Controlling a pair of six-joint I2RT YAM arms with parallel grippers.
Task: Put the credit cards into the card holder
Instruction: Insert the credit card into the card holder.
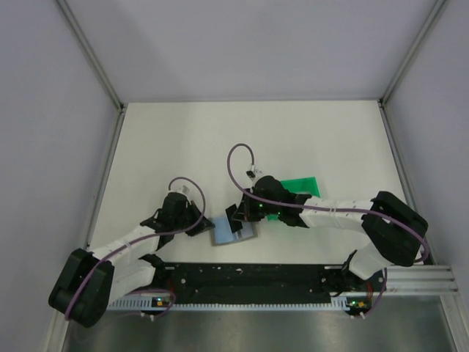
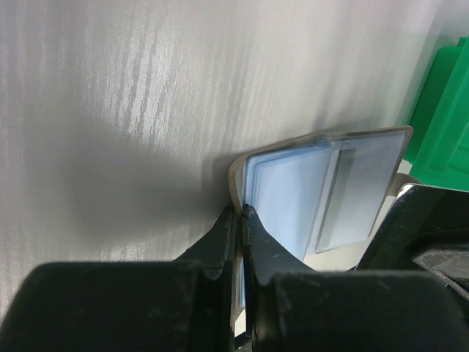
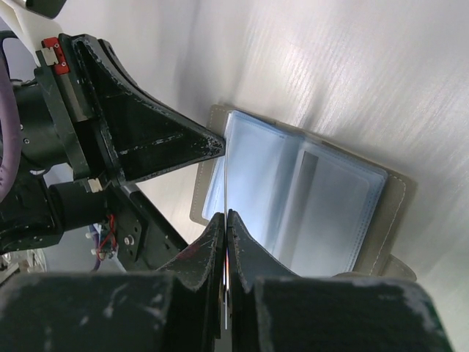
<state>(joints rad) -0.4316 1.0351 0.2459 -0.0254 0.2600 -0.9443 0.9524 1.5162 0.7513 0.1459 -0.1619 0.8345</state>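
The card holder [image 1: 233,232] lies open on the table, with light blue clear pockets inside a beige-grey cover [image 3: 315,209]. My left gripper [image 2: 240,213] is shut on the holder's left edge and holds a flap of it up; in the top view it sits at the holder's left side [image 1: 207,224]. My right gripper [image 3: 226,216] is shut on a thin credit card [image 3: 226,172], seen edge-on, standing over the holder's left pockets. In the top view the right gripper [image 1: 235,219] is over the holder. A greyish rectangle shows in the right pocket [image 2: 359,191].
A bright green plastic tray [image 1: 303,187] lies just behind the right arm and shows at the right edge of the left wrist view [image 2: 440,110]. The black arm-mount rail [image 1: 249,279] runs along the near edge. Walls enclose the table on three sides.
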